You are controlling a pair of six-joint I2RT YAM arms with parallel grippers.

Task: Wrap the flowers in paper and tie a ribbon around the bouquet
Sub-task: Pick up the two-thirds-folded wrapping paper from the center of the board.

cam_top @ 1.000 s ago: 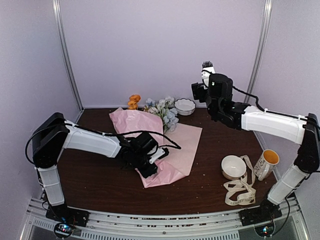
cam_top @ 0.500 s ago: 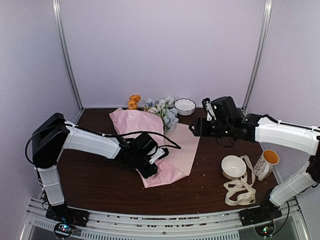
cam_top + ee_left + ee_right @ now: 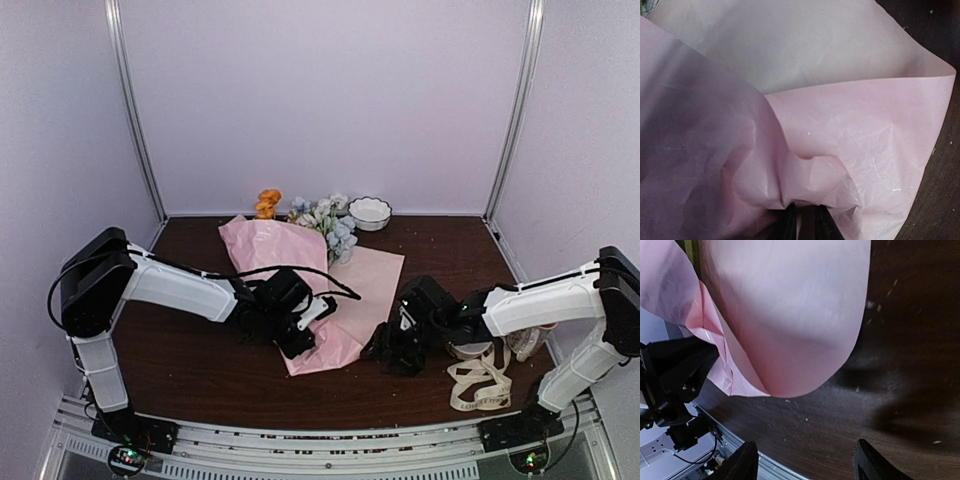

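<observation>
Dark brown wooden table (image 3: 200, 385), surface flecked with pale specks. Lying on it: large thin light-pink paper sheet (image 3: 268, 245), crumpled, centre; pale blue and white artificial flowers (image 3: 328, 226) at the sheet's far edge; white scalloped bowl (image 3: 370, 212), far centre; cream fabric ribbon (image 3: 480, 388), loosely looped, near right.

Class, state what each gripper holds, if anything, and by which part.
The left gripper pinches the paper at a bunched fold near its front edge. The right gripper is open over the table, holding nothing.
</observation>
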